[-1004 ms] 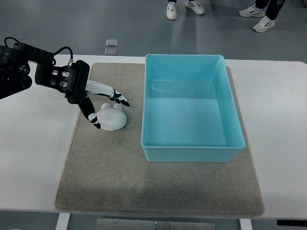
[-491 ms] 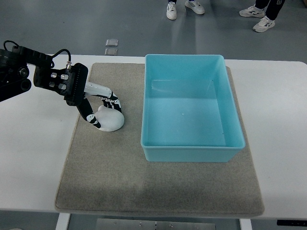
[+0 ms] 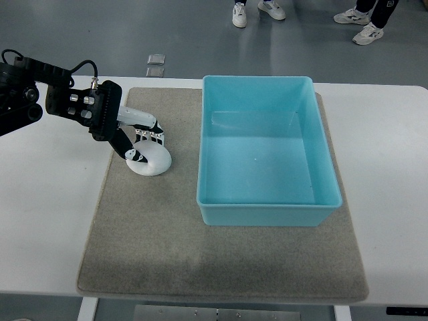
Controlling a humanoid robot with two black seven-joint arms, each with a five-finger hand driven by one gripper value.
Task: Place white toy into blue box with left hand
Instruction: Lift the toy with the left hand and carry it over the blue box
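Fingers [image 3: 142, 134] of the left hand [image 3: 134, 137] are curled down over the white toy [image 3: 151, 160], clasping its upper left side; black fingertips press against its top and left edge. Whether the toy rests on the mat [image 3: 160, 241] or is lifted clear of it cannot be told from this steep angle. Part of the toy's upper surface is hidden under the fingers, so its shape is hard to make out beyond a rounded white form.

Behind the fingers, the black wrist block and the arm [image 3: 40, 100] run off the left edge of the frame, upper left; the arm is cut off there.

Toy and hand sit on the mat left of centre, near the blue box [image 3: 267, 217] but apart from its left wall. Nothing lies in the box; its pale floor shows bare.

Mat lies on a white table [image 3: 388, 200]. Along the top edge of the frame, persons' shoes [image 3: 368, 33] stand on the grey floor, legs cut off.
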